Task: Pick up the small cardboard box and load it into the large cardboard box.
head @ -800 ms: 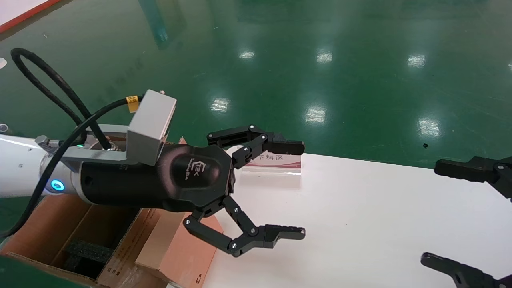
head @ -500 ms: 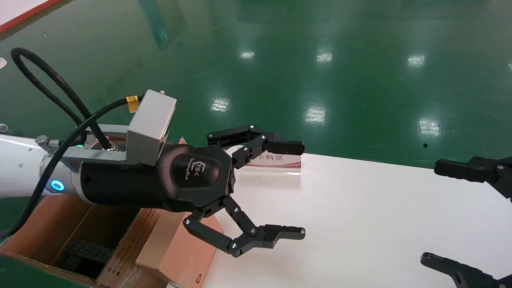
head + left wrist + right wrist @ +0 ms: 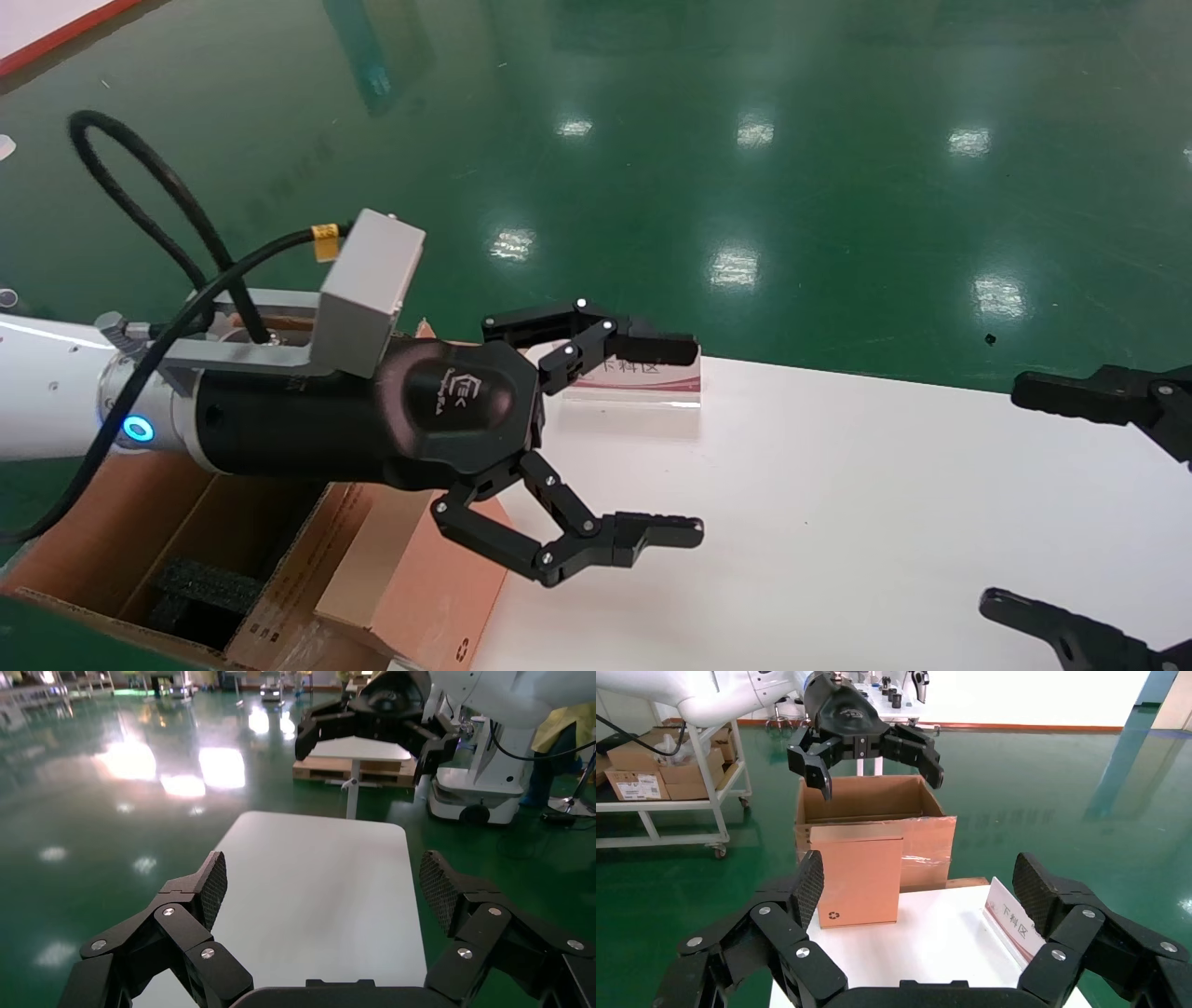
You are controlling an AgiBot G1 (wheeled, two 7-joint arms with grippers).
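The small cardboard box point(image 3: 424, 582) stands upright at the white table's left edge, its recycling mark low on the face; it shows plainly in the right wrist view point(image 3: 856, 874). The large cardboard box point(image 3: 88, 540) stands open just beyond that edge, with black foam point(image 3: 200, 587) inside, and rises behind the small box in the right wrist view point(image 3: 877, 808). My left gripper point(image 3: 696, 440) is open and empty, hovering above and past the small box, over the table; it also shows in the right wrist view point(image 3: 880, 783). My right gripper point(image 3: 1004, 494) is open and empty at the table's right side.
A white table point(image 3: 838, 513) carries a small red-and-white sign point(image 3: 643, 380) at its far edge. Glossy green floor surrounds it. In the right wrist view a white trolley point(image 3: 666, 804) with boxes stands beyond the carton.
My left arm has shifted slightly: its wrist camera block and cable loop moved right, and the open fingers dropped a little. The small box and right gripper have not moved.
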